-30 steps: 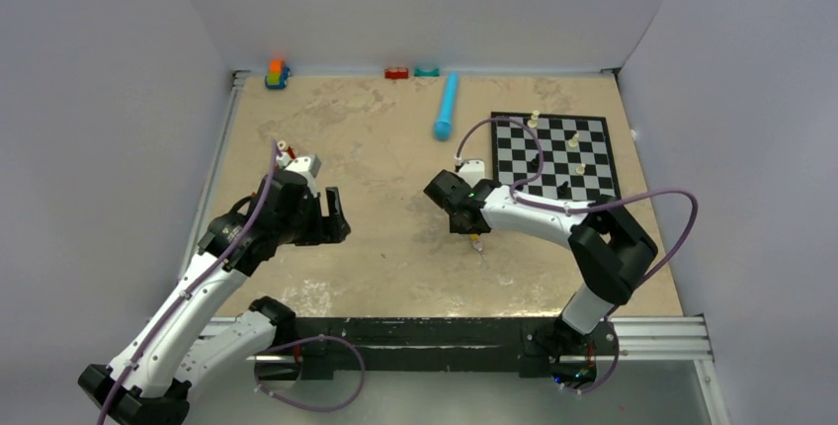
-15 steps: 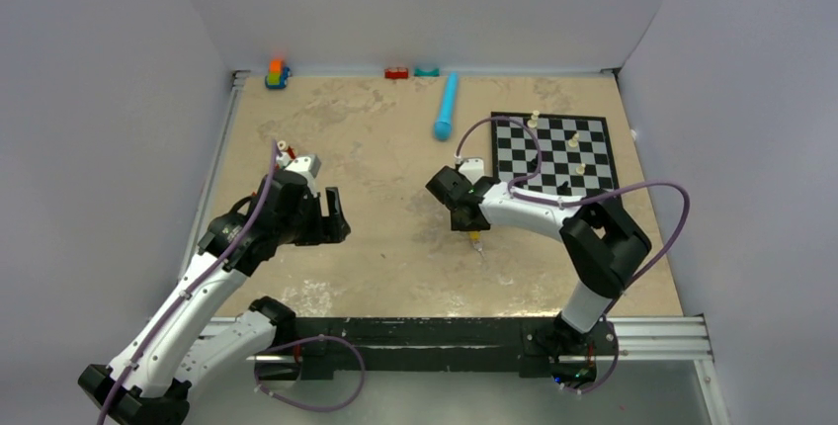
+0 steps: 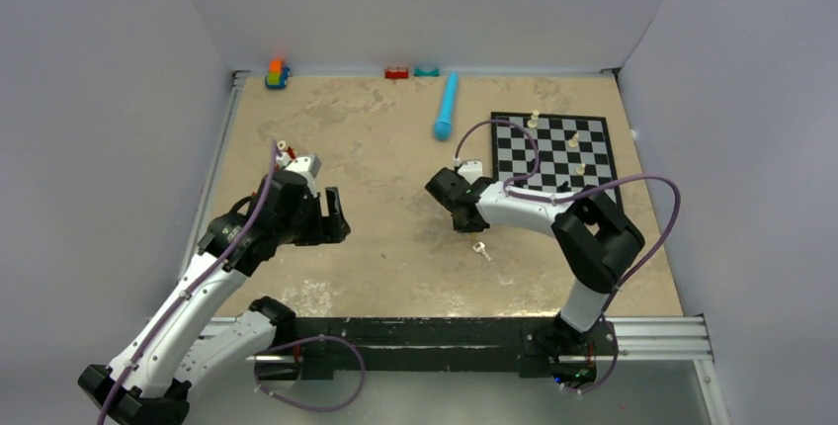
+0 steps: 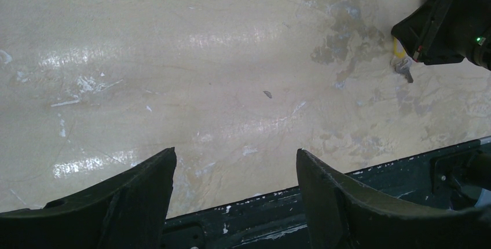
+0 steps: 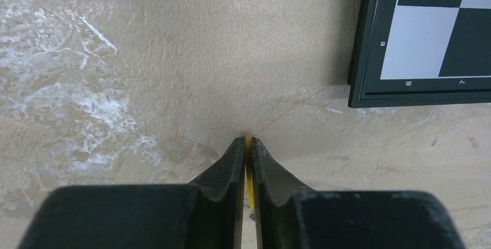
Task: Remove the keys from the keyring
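A yellow key head (image 5: 248,171) shows as a sliver pinched in the jaws of the right gripper (image 5: 248,142). A small silver key piece (image 3: 481,249) lies on the worktop (image 3: 376,148) just beside.

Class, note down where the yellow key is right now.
In the right wrist view, the yellow key is pinched in the closed right gripper, mid-table, just off the near-left corner of the chessboard.

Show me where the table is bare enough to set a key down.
Widest bare patch: mid-table between the left gripper and right gripper. Also bare: the far-left quarter, bordered by the toy blocks and blue cylinder. Crowded: the chessboard with its pieces, and around the keys at the right gripper.
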{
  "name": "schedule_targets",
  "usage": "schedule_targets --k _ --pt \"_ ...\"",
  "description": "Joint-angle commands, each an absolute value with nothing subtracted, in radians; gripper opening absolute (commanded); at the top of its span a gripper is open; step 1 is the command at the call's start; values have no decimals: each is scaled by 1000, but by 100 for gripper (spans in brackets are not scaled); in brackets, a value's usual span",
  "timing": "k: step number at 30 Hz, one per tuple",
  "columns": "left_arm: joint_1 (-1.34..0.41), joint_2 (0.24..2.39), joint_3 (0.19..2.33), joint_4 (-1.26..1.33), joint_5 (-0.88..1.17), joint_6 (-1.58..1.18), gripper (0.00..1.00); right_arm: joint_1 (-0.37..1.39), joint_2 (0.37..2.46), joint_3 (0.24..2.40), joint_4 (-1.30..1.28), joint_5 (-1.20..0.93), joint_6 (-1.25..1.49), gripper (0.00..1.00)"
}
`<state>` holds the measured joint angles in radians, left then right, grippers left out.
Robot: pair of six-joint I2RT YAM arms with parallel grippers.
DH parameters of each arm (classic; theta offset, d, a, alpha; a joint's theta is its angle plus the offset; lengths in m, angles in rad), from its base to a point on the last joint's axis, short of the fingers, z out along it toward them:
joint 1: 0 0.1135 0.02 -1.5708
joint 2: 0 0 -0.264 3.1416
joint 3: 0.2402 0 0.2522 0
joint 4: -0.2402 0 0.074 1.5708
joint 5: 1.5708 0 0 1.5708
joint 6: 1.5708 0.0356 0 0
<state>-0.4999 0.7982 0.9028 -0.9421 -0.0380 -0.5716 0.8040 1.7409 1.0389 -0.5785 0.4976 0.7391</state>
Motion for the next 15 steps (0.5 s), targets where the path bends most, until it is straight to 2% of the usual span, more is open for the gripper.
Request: schedule_targets --k 1,2,3,4,11,15 --pt "-506 791 902 -916 -40 -562 79 801 1716 1060 -600 523 754 7" --pt "-506 791 902 -916 -40 -563 79 802 1711 1065 -607 531 754 1" --pt "-506 792 902 -916 -40 -703 79 802 1707 1067 -614 536 754 0" --pt "-505 792 902 -917 -40 -581 79 804 1703 1070 -620 535 754 0" --pt "-506 787 902 -904 -15 -554 79 843 1629 1114 -677 510 738 0" --pt "-506 755 889 -810 216 -515 81 859 1504 1134 -624 397 649 0"
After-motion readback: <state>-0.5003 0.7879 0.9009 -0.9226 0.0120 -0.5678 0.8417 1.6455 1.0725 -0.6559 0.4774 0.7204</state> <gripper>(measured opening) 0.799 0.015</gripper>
